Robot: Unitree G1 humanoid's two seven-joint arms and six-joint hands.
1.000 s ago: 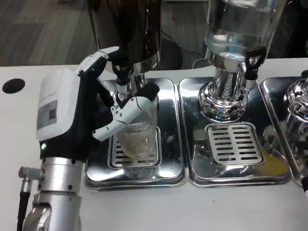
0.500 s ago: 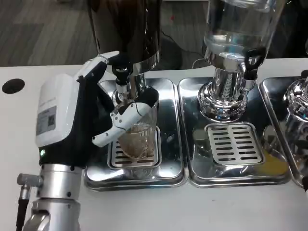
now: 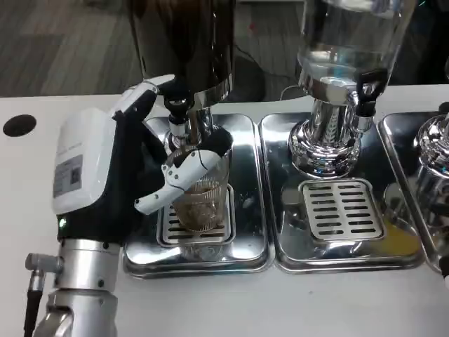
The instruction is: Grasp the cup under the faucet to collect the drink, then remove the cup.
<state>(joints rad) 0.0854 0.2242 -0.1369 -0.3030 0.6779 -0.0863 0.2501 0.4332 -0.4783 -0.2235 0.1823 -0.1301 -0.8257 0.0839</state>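
Observation:
A clear ribbed glass cup (image 3: 205, 196) stands on the slotted drip grate (image 3: 168, 232) of the left steel tray, directly under the faucet (image 3: 179, 125) of the dark dispenser (image 3: 186, 42). Brownish drink fills its lower part. My left hand (image 3: 123, 165) is at the tap's handle, above the cup, with white fingers (image 3: 175, 179) across its front and one raised finger beside the tap. The cup's left side is hidden behind the hand.
A second dispenser (image 3: 344, 63) with a clear tank stands to the right over its own tray and grate (image 3: 342, 208). A third tray (image 3: 421, 182) and chrome base sit at the far right. A black hole (image 3: 19, 124) marks the table's left.
The drink in the cup has risen and darkened. My left hand has barely moved.

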